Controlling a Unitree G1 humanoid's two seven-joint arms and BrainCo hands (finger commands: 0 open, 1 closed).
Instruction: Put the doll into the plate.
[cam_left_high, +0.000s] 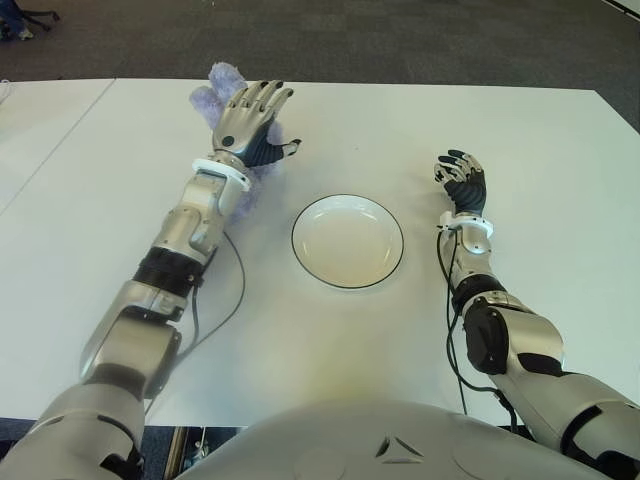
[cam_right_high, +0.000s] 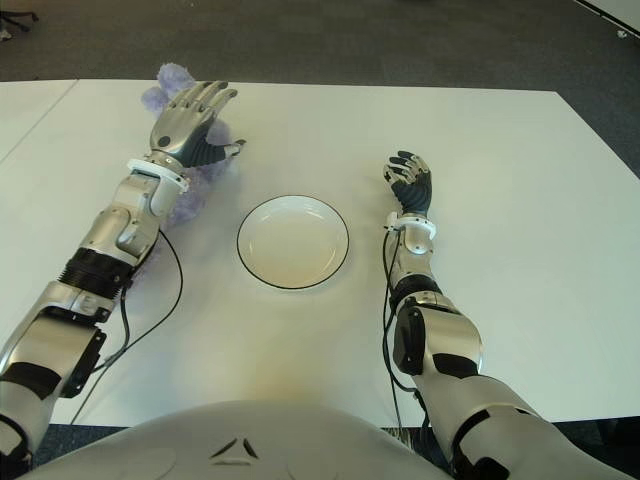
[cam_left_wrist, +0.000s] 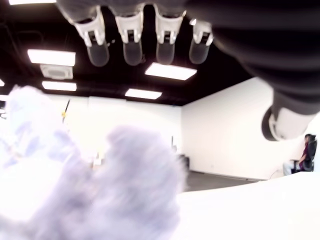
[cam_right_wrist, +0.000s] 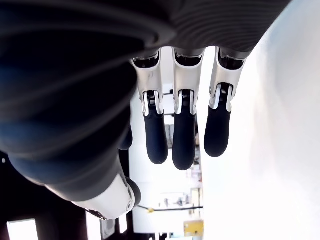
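Note:
A fluffy lilac doll (cam_left_high: 219, 88) lies on the white table at the far left; much of it is hidden under my left hand and wrist. My left hand (cam_left_high: 255, 122) hovers right over it with fingers spread and nothing grasped. In the left wrist view the doll's fur (cam_left_wrist: 100, 195) sits below the straight fingers (cam_left_wrist: 132, 37). A white plate with a dark rim (cam_left_high: 347, 198) stands empty at the table's middle, to the right of the doll. My right hand (cam_left_high: 462, 180) shows to the right of the plate, fingers relaxed and empty.
A black cable (cam_left_high: 232, 290) trails along the table (cam_left_high: 520, 150) beside my left forearm. Another cable (cam_left_high: 447, 300) runs by my right forearm. Dark carpet (cam_left_high: 400, 40) lies beyond the table's far edge. A seam splits the table at the far left.

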